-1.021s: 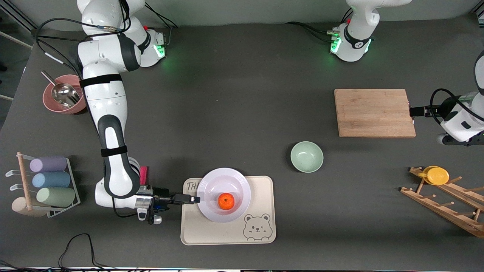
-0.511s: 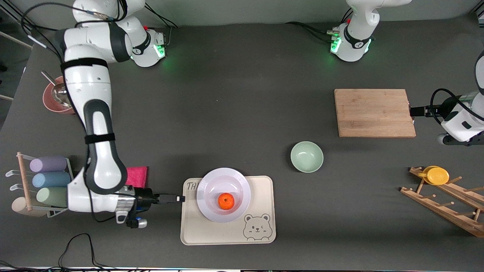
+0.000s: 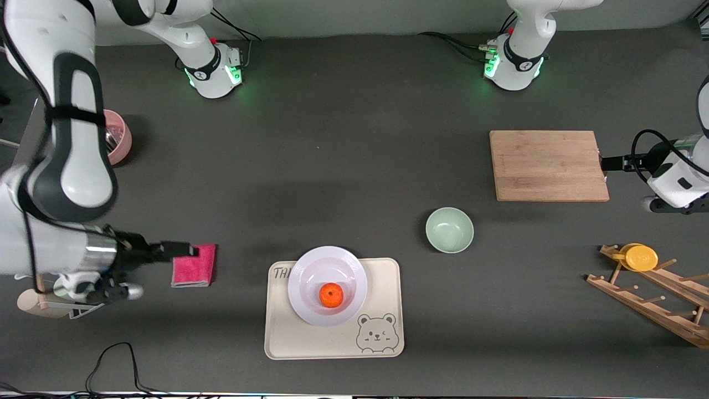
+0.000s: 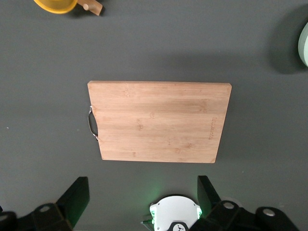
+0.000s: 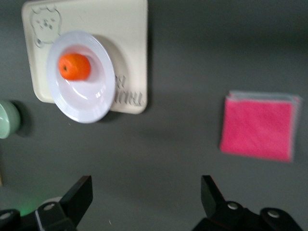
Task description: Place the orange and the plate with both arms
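Dark grey table [image 3: 343, 138] w/ cream bear tray [image 3: 382, 277] nearest the camera, pink cloth [image 3: 194, 266] toward right arm's end, green bowl [image 3: 449, 230], wood board [image 3: 548, 165] & peg rack [image 3: 653, 299] toward left arm's end

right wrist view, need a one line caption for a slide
Orange in the white plate on the bear tray, pink cloth beside it, open right tool above bare table.

The orange [image 3: 331, 295] lies in the plate [image 3: 310, 271], which rests on the tray [image 3: 382, 277], overhanging the tray's farther edge. The tray is the item nearest the front camera. The bowl [image 3: 449, 230] sits farther back, toward the left arm's end, and the cutting board [image 3: 548, 165] farther still. The folded cloth [image 3: 194, 266] lies beside the tray, toward the right arm's end.
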`<state>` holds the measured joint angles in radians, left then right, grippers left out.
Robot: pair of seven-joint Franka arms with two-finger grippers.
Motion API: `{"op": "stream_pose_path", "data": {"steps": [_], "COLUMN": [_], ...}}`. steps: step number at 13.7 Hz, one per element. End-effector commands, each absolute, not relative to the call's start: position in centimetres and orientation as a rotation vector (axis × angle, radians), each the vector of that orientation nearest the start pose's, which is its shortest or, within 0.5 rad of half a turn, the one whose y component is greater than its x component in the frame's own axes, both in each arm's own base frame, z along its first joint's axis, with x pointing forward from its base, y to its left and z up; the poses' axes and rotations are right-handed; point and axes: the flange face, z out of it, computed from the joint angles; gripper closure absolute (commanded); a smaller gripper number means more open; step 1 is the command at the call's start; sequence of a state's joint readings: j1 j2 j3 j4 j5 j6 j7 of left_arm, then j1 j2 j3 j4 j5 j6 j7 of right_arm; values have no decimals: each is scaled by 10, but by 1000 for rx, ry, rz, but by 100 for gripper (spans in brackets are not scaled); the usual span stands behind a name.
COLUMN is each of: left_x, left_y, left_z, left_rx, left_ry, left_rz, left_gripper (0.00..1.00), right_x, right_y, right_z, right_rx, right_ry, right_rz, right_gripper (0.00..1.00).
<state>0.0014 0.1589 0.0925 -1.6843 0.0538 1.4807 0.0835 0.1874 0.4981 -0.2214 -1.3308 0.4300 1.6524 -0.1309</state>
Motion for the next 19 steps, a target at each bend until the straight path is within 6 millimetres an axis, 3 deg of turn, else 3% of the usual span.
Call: {"op": "stream_pose_path", "data": {"steps": [1,4,6,7,10,12,14,16,19], "left_x": [566,551,523,508,478,476,477,481,485], "left_y": [58,57,61,68,62,37,34,16,23], "left_z": [506,542,559,562,570,578,579,582,589], "left_rx": [-3072,-3097,-3112,-3126,-3140,-3126,-3124,-3103,-3105], "left_ry": [0,-20,-38,-66,-102,-179,-173,-117,-139], "left_rz": [491,365,318,273,172,163,155,152,150], "left_gripper": [0,0,0,0,0,0,0,0,0], "right_x": [642,616,600,592,575,569,569,569,568], "right_y": [29,8,-1,0,-10,-12,-11,-15,-15], "right_z": [495,537,555,564,575,579,581,581,583], "right_rx": [-2924,-2988,-3027,-3055,-3072,-3100,-3113,-3125,-3136], "right_ry": [-18,27,29,23,74,71,65,69,68], "right_rz": [253,233,206,184,124,92,88,95,96], "right_gripper": [0,0,0,0,0,0,0,0,0]}}
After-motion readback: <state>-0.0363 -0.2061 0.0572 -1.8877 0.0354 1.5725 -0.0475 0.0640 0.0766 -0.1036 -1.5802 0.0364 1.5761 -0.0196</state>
